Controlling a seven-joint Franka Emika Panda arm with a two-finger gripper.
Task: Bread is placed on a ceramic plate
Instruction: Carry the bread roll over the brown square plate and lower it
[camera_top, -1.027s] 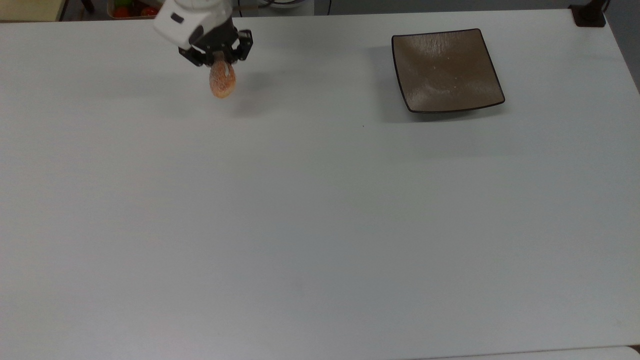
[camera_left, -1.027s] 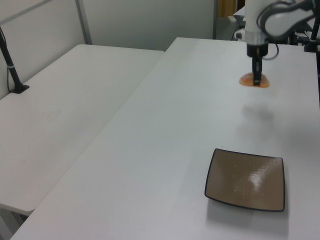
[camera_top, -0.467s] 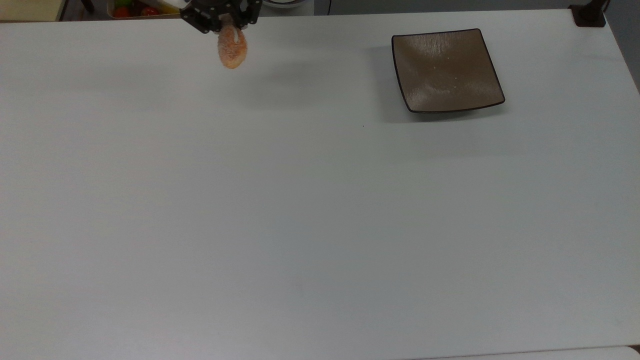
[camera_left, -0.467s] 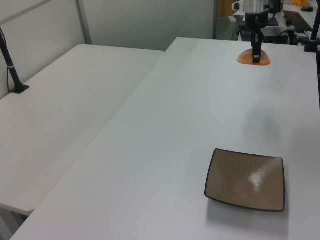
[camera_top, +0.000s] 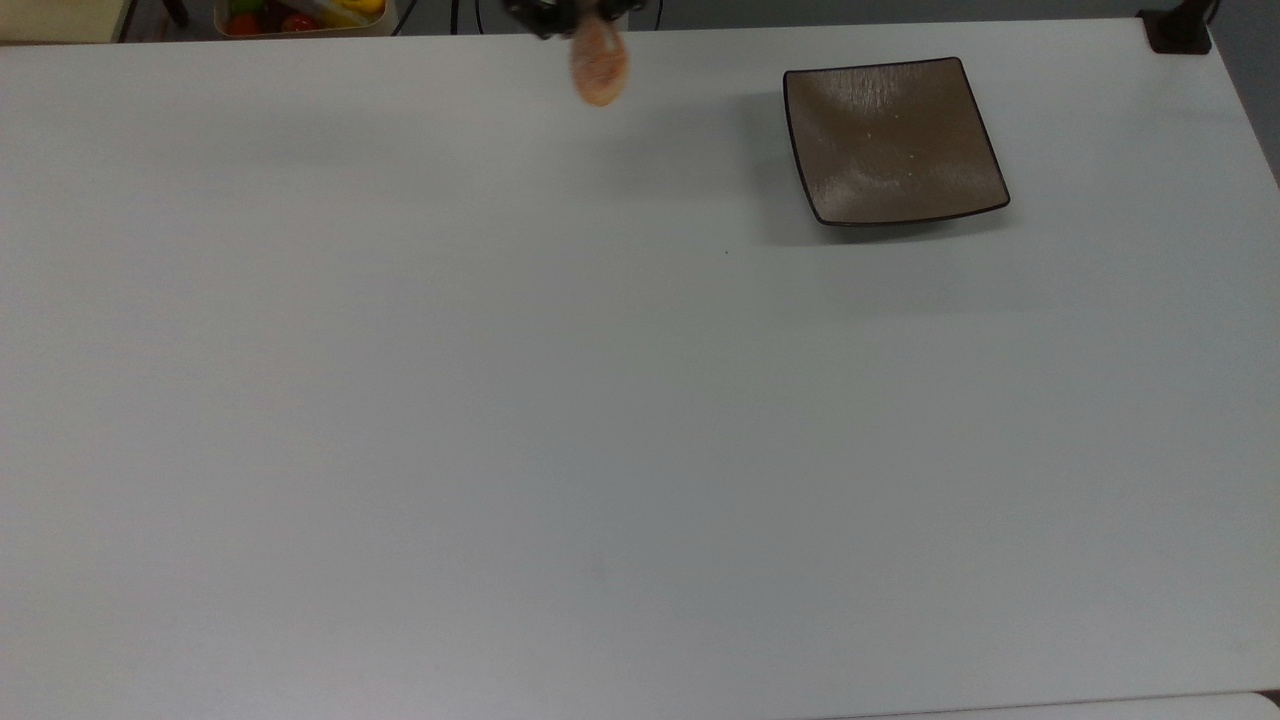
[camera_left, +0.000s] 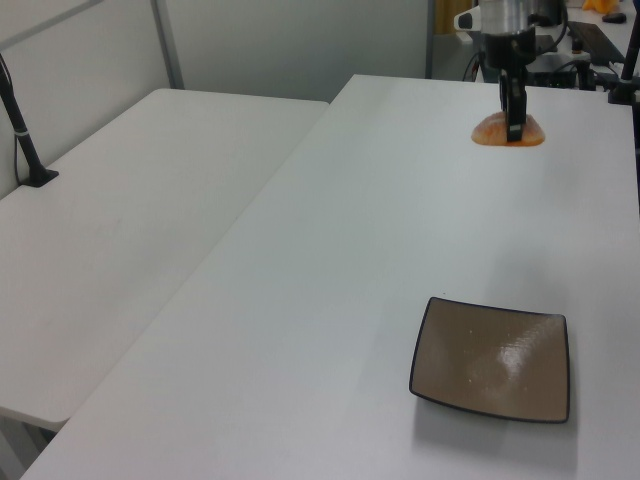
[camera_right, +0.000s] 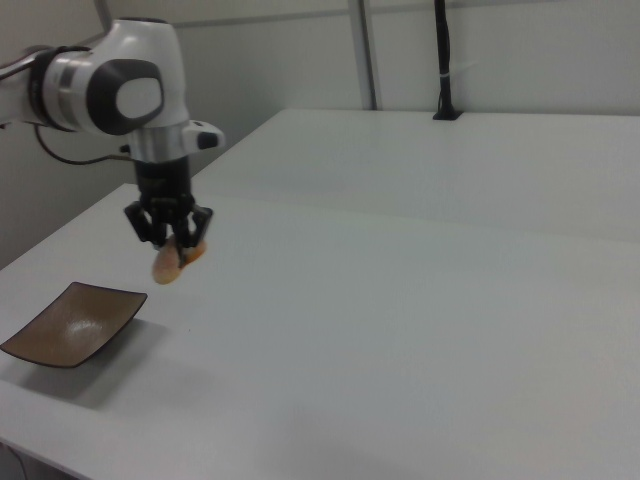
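bread in the air, plate bare

top view: gripper (camera_top: 585, 18) is pinching the bread (camera_top: 599, 63), hanging lengthwise down-frame, left of the ceramic plate (camera_top: 893, 140).
left view: bread (camera_left: 508, 130) is showing broadside, long axis level.
right view: bread (camera_right: 177, 260) is hanging tilted above the table (camera_right: 420, 290).

White table (camera_top: 500, 400), bin of colourful items (camera_top: 300, 15) – behind its far edge, black post (camera_right: 441, 60)

Your gripper (camera_top: 575, 15) carried the bread (camera_top: 599, 62) sideways toward the ceramic plate (camera_top: 893, 140). It's nearer the plate now, and higher.
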